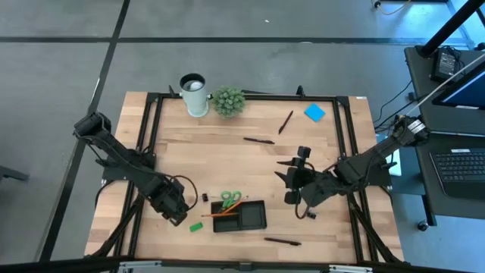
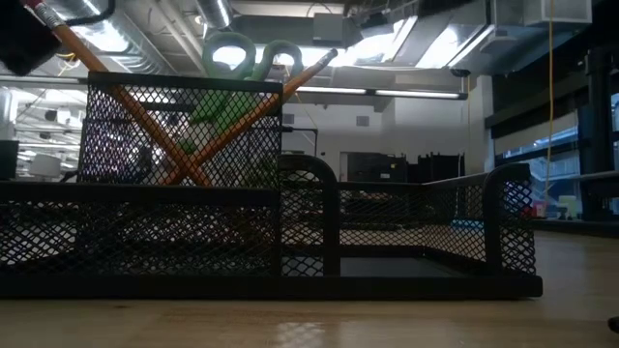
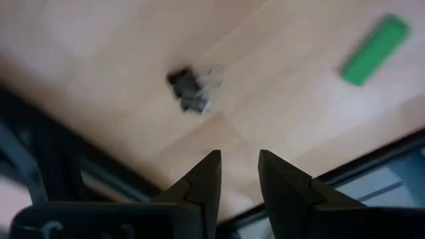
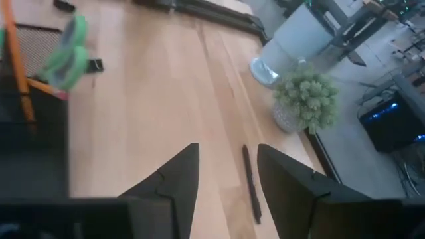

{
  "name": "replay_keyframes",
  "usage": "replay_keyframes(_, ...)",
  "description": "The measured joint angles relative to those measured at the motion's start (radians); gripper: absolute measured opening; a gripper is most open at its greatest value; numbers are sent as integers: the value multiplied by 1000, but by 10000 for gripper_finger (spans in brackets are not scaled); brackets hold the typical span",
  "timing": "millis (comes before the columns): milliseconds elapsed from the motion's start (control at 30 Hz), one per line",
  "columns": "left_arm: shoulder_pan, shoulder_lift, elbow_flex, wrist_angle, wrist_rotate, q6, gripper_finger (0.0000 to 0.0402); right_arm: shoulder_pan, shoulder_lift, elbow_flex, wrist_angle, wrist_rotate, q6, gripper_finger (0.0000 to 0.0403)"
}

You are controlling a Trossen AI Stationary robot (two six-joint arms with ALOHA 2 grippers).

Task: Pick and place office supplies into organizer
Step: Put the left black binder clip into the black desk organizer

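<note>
Left wrist view, binder clip (image 3: 191, 89) beyond open left pincer (image 3: 239, 174)

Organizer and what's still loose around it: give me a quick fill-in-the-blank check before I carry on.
1. The green-handled scissors stand in the organizer beside the orange ____.
2. The blue sticky-note pad lies on the ____, not in the organizer.
3. The left gripper is open above the table, holding ____.
4. Beside the white cup stands a small green ____.

Missing words: pencils; table; nothing; plant

Black pen (image 4: 251, 184) beyond open jaws.
</note>
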Motion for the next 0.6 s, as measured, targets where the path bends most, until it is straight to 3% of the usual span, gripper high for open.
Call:
replay_keyframes(233, 28, 55, 0, -21, 26, -127, 78, -72, 0, -110, 104, -3, -46, 156)
replay_keyframes(600, 100, 163, 0, -42, 48, -99, 68, -165, 0, -151, 158, -19, -212, 156)
